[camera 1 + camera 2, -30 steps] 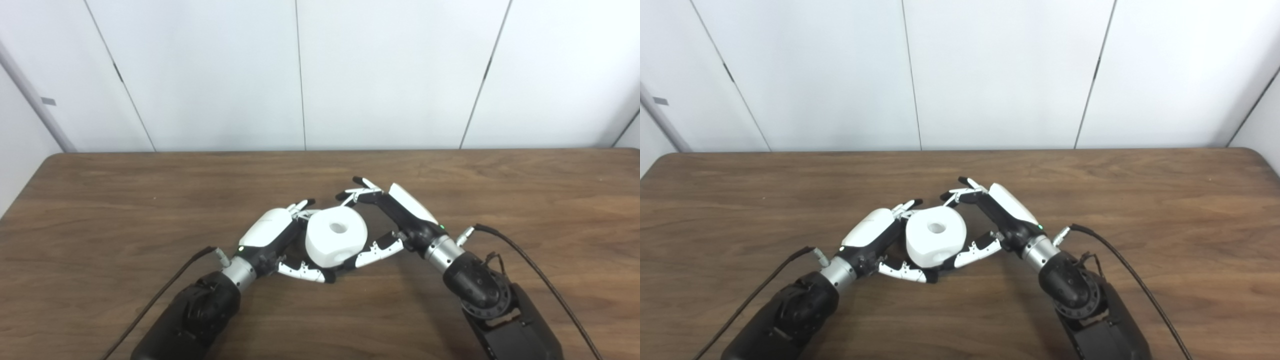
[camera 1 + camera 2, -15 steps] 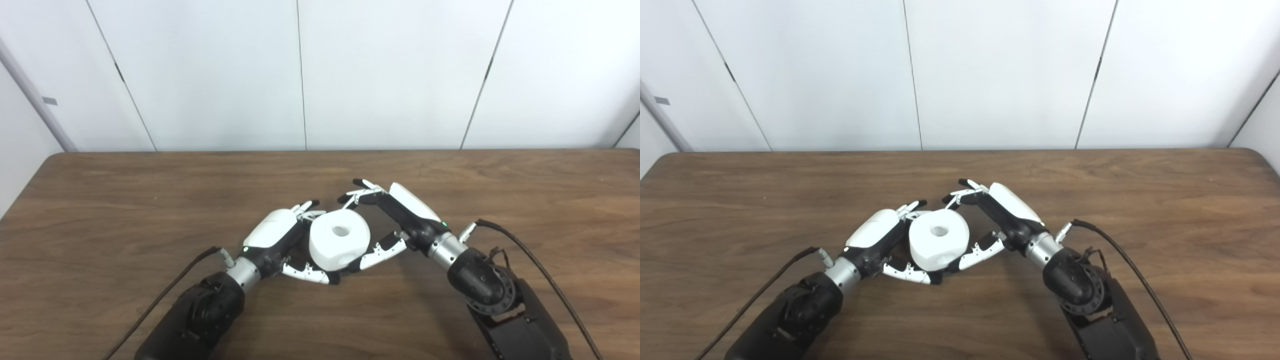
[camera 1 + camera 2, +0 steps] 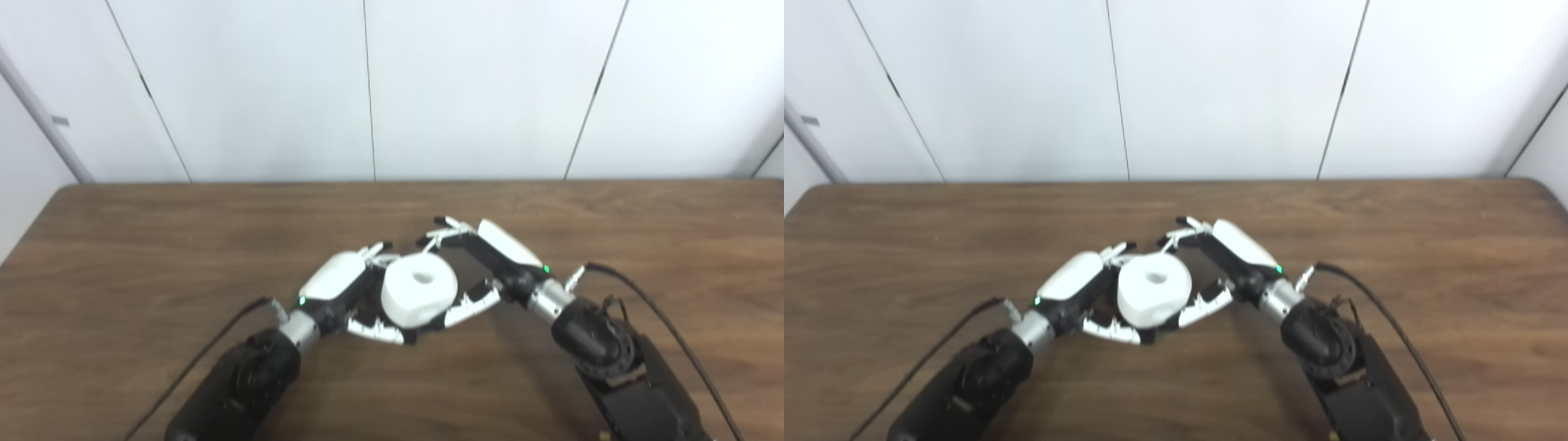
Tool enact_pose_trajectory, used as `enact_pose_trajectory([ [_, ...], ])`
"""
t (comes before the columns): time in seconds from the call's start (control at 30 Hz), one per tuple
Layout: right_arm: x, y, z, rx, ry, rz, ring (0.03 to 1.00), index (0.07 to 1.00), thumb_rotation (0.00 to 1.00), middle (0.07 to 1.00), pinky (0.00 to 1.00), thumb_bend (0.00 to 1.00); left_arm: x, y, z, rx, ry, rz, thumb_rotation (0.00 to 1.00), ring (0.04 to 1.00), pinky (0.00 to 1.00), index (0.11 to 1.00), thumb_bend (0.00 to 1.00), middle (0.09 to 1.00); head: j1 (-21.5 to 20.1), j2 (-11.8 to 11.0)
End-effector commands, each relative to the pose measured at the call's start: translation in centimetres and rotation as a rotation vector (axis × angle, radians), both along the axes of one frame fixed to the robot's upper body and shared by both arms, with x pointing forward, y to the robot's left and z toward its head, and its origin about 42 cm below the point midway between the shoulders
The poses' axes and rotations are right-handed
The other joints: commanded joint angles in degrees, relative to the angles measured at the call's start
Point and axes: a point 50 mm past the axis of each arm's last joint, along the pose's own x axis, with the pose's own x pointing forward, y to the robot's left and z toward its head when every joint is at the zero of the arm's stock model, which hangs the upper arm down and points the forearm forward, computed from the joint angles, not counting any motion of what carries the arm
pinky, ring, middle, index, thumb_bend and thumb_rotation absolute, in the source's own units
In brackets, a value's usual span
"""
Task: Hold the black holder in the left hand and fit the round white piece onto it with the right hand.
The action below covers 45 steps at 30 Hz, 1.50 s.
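Since the earlier frame both hands and the roll they flank have crept slightly farther across the bench (image 3: 122,245), and the picture has blurred. Nearest, two dark forearms enter from below. Beyond them the left hand (image 3: 340,285) presses the round white piece (image 3: 419,297) from the left, thumb curled under it, fingers (image 3: 375,250) wrapped behind. The right hand (image 3: 490,260) cups its right side, thumb beneath, fingers arched over the far rim. The black holder is hidden.
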Motion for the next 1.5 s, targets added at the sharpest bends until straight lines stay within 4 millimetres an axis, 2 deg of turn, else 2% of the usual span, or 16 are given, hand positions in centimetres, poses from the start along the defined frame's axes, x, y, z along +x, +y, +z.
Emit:
enact_pose_trajectory([
  [0.0,0.2,0.2,1.7,0.004,-0.073,0.01,0.969,0.481,0.14,0.797,1.0,0.52,-0.7,-1.1,-0.1,0.038,0.009,-0.062,0.06,1.0,1.0,0.482,0.53,0.876,0.05,0.0],
  [0.47,-0.1,0.3,1.7,-0.016,-0.077,0.012,0.964,0.481,0.14,0.794,1.0,0.52,-0.7,-1.1,-0.1,0.043,0.016,-0.064,0.06,1.0,1.0,0.482,0.53,0.879,-0.13,0.33],
  [0.9,0.3,0.1,3.3,-0.055,-0.1,0.033,0.964,0.48,0.14,0.793,1.0,0.52,-0.7,-1.8,-0.1,0.042,0.024,-0.071,0.06,1.0,1.0,0.482,0.53,0.88,-0.51,0.61],
  [1.47,0.1,-0.5,4.0,-0.131,-0.076,0.041,0.966,0.489,0.16,0.815,1.0,0.52,-0.7,-2.4,0.1,0.032,0.029,-0.073,0.06,1.0,1.0,0.482,0.53,0.88,-0.34,1.05],
])
